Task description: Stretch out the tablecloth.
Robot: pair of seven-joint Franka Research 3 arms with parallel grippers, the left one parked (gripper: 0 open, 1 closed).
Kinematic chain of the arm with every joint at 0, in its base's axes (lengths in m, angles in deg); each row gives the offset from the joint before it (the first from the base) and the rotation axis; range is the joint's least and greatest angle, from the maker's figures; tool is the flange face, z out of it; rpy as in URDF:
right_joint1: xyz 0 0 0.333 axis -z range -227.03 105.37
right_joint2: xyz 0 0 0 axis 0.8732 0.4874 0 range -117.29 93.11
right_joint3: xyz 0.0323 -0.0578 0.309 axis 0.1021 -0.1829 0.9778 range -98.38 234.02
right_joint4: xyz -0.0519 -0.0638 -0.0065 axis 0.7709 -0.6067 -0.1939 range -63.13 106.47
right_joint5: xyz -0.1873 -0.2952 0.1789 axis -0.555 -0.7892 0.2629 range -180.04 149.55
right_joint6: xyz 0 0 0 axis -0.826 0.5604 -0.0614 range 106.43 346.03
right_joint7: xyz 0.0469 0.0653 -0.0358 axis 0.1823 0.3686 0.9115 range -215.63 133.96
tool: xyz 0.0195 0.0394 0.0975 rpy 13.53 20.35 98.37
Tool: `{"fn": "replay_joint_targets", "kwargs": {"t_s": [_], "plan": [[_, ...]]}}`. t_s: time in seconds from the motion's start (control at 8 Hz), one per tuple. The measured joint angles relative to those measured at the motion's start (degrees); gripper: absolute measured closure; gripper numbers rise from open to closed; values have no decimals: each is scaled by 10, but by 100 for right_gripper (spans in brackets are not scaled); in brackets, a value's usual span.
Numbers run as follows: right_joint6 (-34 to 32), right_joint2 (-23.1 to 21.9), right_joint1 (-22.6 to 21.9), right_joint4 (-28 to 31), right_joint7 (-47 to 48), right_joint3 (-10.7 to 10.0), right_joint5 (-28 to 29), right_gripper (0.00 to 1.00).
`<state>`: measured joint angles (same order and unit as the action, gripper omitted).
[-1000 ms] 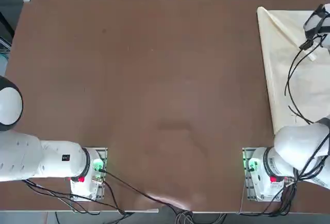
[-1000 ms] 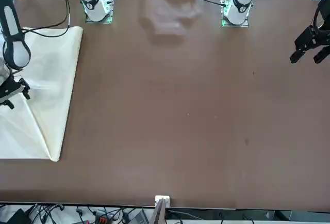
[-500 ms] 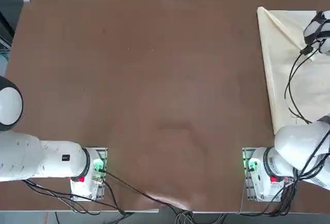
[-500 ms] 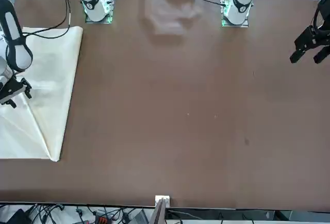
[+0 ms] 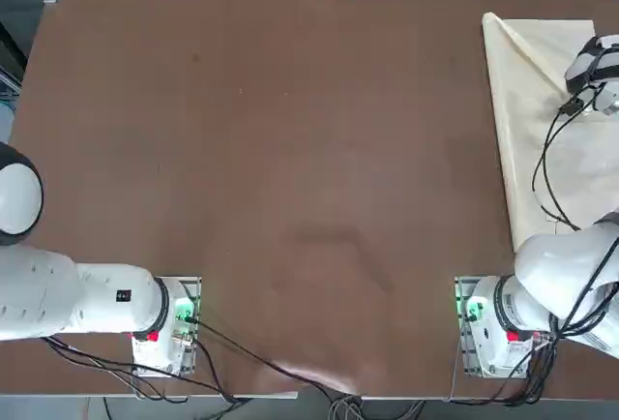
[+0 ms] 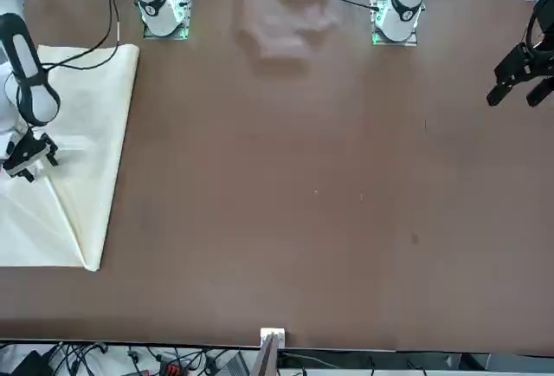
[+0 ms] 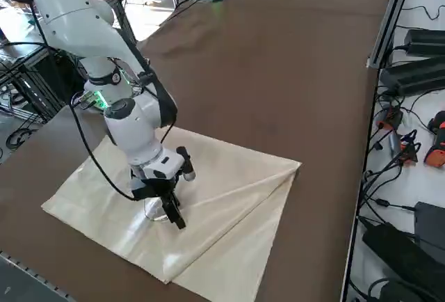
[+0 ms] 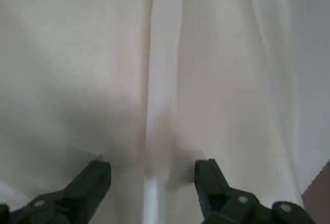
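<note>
The large cream-beige sheet of thin, creased, slightly shiny tablecloth fabric [image 7: 208, 197] lies folded at the robot's right end of the brown table [image 5: 290, 149], one corner doubled back into a diagonal flap, so it covers only a small part of the surface. Over the last second the right gripper [image 7: 172, 213] has come down onto the folded cloth: in the overhead view its wrist has slid away from the far corner and further over the cloth, and in the front view the black claw [image 6: 28, 158] sits closer to the fabric than before. The cloth itself has not shifted; its outline and the diagonal fold look the same. The wrist camera shows the two dark fingers [image 8: 90, 182] spread wide apart, straddling a raised crease [image 8: 160, 105], with nothing between them yet. My reading: the approach is nearly finished and the pinch has not begun, so the stretching proper is still ahead. The thin fabric may slip or bunch if the claw closes on only one layer
</note>
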<state>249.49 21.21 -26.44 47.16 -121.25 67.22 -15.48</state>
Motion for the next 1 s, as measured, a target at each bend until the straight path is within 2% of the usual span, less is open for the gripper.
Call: {"fn": "replay_joint_targets", "kwargs": {"t_s": [0.12,0.25,0.62,0.75,1.0], "plan": [[0,0,0,-2,0,1,0,3],[0,0,0,-6,-1,1,0,15],[0,0,0,-20,-1,6,0,75],[0,0,0,-22,-1,7,0,90],[0,0,0,-27,-1,7,0,98]]}}
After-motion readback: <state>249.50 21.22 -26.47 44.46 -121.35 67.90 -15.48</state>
